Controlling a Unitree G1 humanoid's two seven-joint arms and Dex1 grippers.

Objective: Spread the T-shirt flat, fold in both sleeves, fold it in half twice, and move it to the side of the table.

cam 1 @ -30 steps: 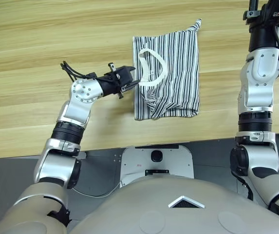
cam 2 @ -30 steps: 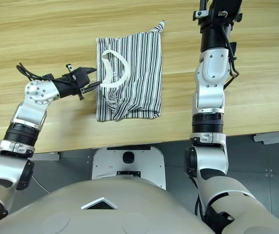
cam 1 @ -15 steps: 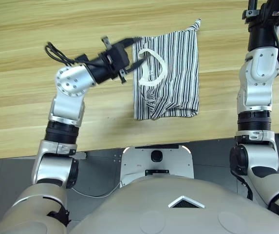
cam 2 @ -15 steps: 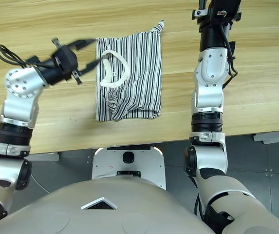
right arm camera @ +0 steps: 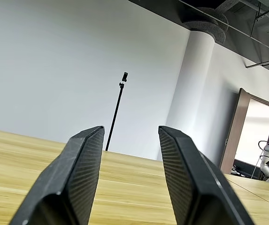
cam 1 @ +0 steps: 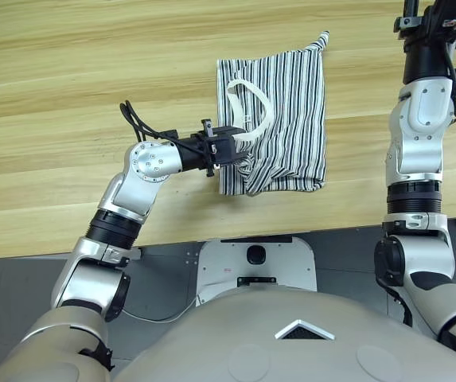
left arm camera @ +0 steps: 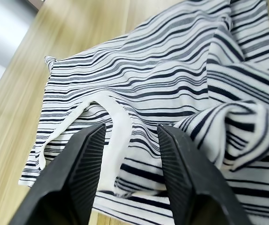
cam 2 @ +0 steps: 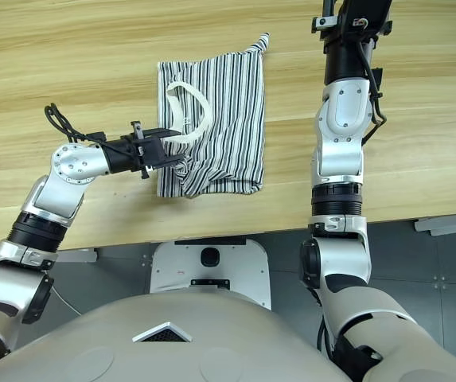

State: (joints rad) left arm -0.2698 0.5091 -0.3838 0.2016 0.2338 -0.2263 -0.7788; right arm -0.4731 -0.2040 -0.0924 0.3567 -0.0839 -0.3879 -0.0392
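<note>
I get bright, even overhead light across the wooden table (cam 1: 68, 79), with faint, soft shadows; the doorway (right arm camera: 261, 136) glares white.

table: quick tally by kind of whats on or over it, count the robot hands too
striped T-shirt: 1
hands: 2 (left hand at the shirt's collar, right hand raised above the wood, both open)
total: 3
</note>
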